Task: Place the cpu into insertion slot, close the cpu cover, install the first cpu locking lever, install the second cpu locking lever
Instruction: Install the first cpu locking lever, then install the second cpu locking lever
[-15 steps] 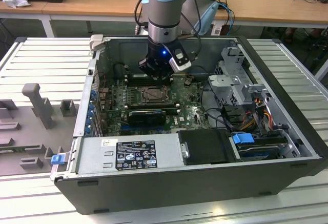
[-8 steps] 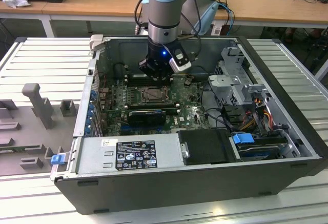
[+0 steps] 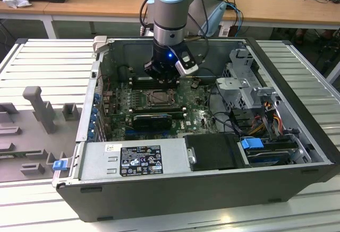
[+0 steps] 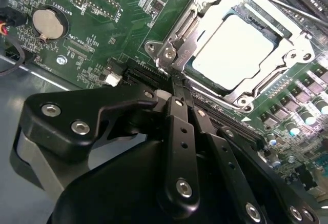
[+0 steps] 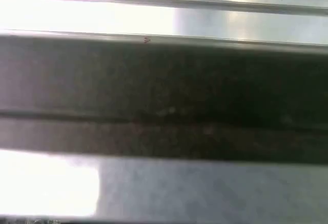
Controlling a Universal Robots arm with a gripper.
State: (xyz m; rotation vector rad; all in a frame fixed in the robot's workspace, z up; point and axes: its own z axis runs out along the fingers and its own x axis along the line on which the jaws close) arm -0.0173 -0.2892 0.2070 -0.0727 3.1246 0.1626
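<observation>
Where the open computer case (image 3: 297, 152) lies on its side on the ribbed metal tabletop (image 3: 48, 62), the arm reaches down into it and the gripper (image 3: 161, 73) hangs just over the green motherboard (image 3: 194, 116), near the insertion slot (image 3: 156, 100). In the second wrist view the cpu (image 4: 240, 49) sits inside the insertion slot (image 4: 207, 88): a flat square chip whose pale silvery top glares almost white under the light. The cpu cover (image 4: 192, 24), a thin bright metal frame with a large central cut-out, lies down flat around the chip, its rim overlapping the chip's edges. A thin metal locking lever (image 4: 266, 1) runs along the far side of the socket, and a hinged metal tab stands at the near corner. The gripper (image 4: 177, 96) has its black jaws drawn together, their tips meeting just beside that near corner of the socket; whether they pinch anything there I cannot tell. A round coin battery (image 4: 49, 23) sits on the board well apart from the socket. In the exterior view a labelled power supply (image 3: 133, 159) fills the case's near side.
</observation>
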